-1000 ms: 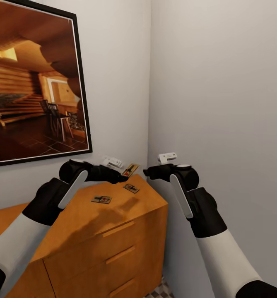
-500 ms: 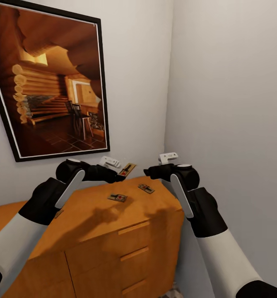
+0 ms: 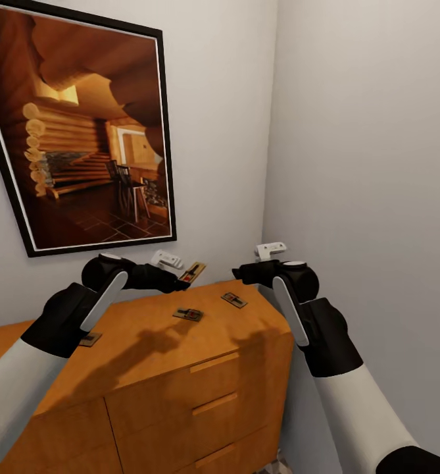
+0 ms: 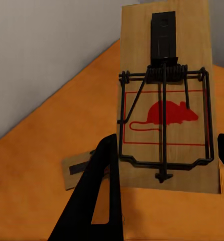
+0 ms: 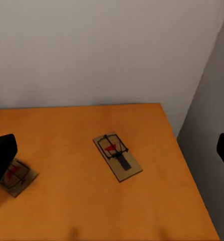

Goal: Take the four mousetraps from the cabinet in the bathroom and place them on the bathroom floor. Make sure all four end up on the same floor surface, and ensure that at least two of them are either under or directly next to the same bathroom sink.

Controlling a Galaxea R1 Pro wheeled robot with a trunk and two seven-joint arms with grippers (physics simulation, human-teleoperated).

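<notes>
My left gripper (image 3: 182, 282) is shut on one mousetrap (image 3: 193, 271), holding it tilted in the air above the orange-brown cabinet (image 3: 147, 349). In the left wrist view that mousetrap (image 4: 164, 100) stands between the dark fingers (image 4: 99, 191), its red mouse print facing the camera. Three more mousetraps lie flat on the cabinet top: one in the middle (image 3: 187, 315), one near the right corner (image 3: 233, 300), and one (image 3: 89, 340) half behind my left arm. My right gripper (image 3: 237, 272) hovers open over the cabinet's right end, above a trap (image 5: 118, 157). The bathroom sink is out of view.
A large framed picture (image 3: 81, 131) hangs on the wall behind the cabinet. The cabinet sits in a room corner with a grey wall (image 3: 377, 164) close on its right. A sliver of patterned bathroom floor (image 3: 271, 469) shows at the cabinet's foot.
The camera has swung, so the picture and cabinet sit further right in view. My left gripper has drawn back a little to the left with the mousetrap. A trap beside my left arm has come into view.
</notes>
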